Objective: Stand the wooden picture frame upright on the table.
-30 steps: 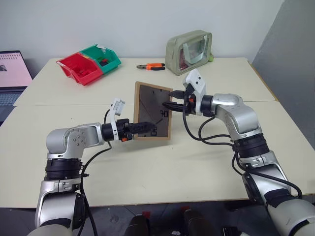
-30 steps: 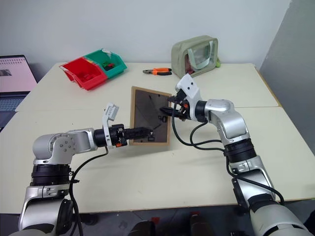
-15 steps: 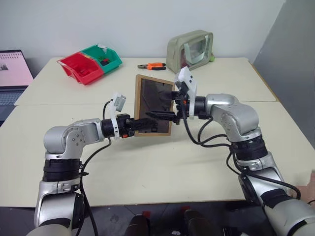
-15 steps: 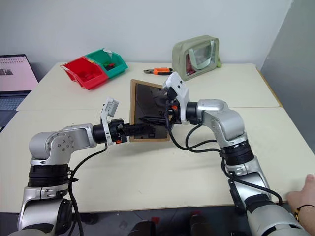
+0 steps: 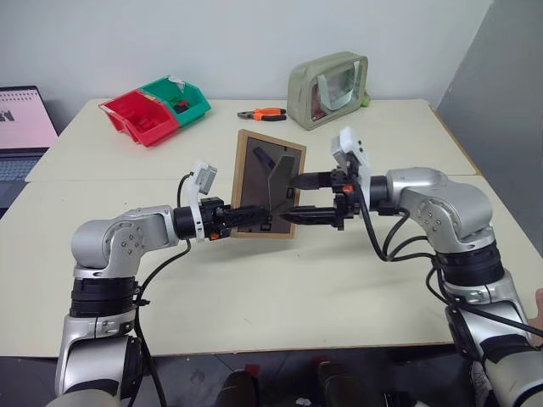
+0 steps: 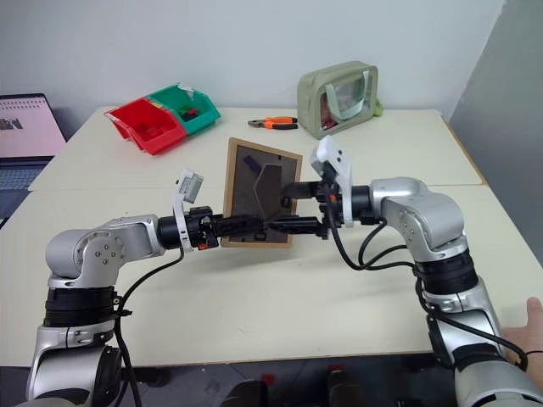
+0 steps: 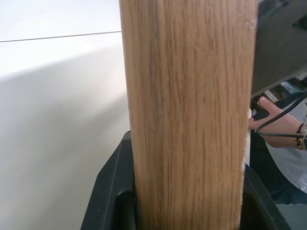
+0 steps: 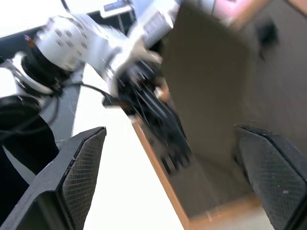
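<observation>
The wooden picture frame (image 5: 267, 182) is upright over the table (image 5: 280, 288), dark back toward me, with its easel stand (image 5: 277, 180) folded out. My left gripper (image 5: 248, 217) is shut on the frame's left edge. In the left wrist view the light-wood edge (image 7: 187, 115) fills the gap between the black fingers (image 7: 108, 191). My right gripper (image 5: 301, 198) is open just right of the frame's back, nothing between its fingers. The right wrist view has the dark back (image 8: 216, 96) ahead of it. Whether the frame's bottom rests on the table I cannot tell.
At the back of the table are a red bin (image 5: 136, 119), a green bin (image 5: 180, 99), orange-handled pliers (image 5: 261, 114) and a grey-green pouch (image 5: 327, 78). A laptop (image 5: 21, 127) is at the far left. A person's hand (image 6: 533, 318) shows at the right edge.
My right gripper has opened wide and drawn back to the right, away from the frame's back. The easel stand now sticks out. The left gripper has kept its hold.
</observation>
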